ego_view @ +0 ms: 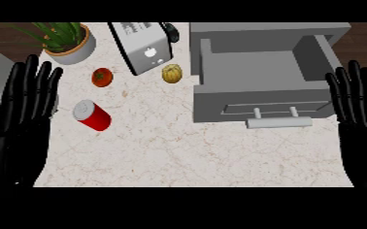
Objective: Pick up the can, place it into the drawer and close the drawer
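Can: the red can (91, 115) with a silver top is sitting on the pale marbled surface (179, 155), toward its left side. Its top is facing up and to the left; I cannot tell whether it is standing upright or leaning. Nothing is touching it.
Can's neighbours: it is lying just beside the fingers of the left hand, near and below a tomato (102, 76), and well apart from the drawer.
Left hand: the black left hand (25, 102) is resting at the view's left edge, fingers straight and pointing up, close together and holding nothing.
Right hand: the black right hand (351, 99) is resting at the right edge just beside the drawer's right wall, fingers likewise straight and upward, holding nothing.
Drawer: the grey drawer (265, 77) is standing pulled out on the right half of the surface, its inside showing, with a pale bar handle (279, 122) on the front panel facing the robot.
Back row: a silver toaster (143, 46) is sitting at an angle between a potted plant (68, 41) and the drawer.
Yellow fruit: a small round yellow fruit (171, 73) is lying between the toaster's front end and the drawer's left wall.
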`<state>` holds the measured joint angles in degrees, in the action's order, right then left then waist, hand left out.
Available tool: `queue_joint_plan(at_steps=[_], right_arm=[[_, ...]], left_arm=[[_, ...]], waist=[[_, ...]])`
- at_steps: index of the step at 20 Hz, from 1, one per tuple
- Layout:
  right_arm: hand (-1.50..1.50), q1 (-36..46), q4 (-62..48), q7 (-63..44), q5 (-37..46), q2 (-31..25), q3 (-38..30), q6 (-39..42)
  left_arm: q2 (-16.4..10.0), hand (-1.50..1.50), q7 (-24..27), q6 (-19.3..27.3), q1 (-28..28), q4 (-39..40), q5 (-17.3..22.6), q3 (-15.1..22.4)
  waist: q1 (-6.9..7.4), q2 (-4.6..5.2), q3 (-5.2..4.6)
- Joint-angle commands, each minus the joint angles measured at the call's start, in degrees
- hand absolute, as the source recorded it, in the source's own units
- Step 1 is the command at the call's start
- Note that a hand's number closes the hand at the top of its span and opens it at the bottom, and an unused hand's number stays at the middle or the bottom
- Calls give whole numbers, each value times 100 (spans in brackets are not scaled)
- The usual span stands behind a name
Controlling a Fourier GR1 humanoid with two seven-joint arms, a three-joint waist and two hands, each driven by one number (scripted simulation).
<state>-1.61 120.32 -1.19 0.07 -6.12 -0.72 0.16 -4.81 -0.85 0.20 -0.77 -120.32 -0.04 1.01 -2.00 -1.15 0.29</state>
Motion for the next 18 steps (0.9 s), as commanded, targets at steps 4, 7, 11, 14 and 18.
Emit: queue_joint_plan(at_steps=[4,7,11,14,18], right_arm=[[-150,91,67,-73,-125,81,125,136],[-150,-352,-243,-645,-46,264,-302,-413],[-150,-508,36,-1132,92,153,-416,-533],[-150,-557,306,-1429,-402,-17,-740,-306],[-150,-1230,613,-1171,-690,-23,-977,29]], left_arm=[[-386,-150,-123,-152,-466,369,473,-888],[-243,-150,-1087,422,61,885,-35,-919],[-449,-150,-1888,479,26,484,-51,-1031],[-340,-150,-1911,463,77,481,1,-1003],[-268,-150,-2597,555,446,-611,-161,-824]], waist=[[199,115,-30],[121,176,-19],[192,103,-26],[182,107,-29],[189,101,-27]])
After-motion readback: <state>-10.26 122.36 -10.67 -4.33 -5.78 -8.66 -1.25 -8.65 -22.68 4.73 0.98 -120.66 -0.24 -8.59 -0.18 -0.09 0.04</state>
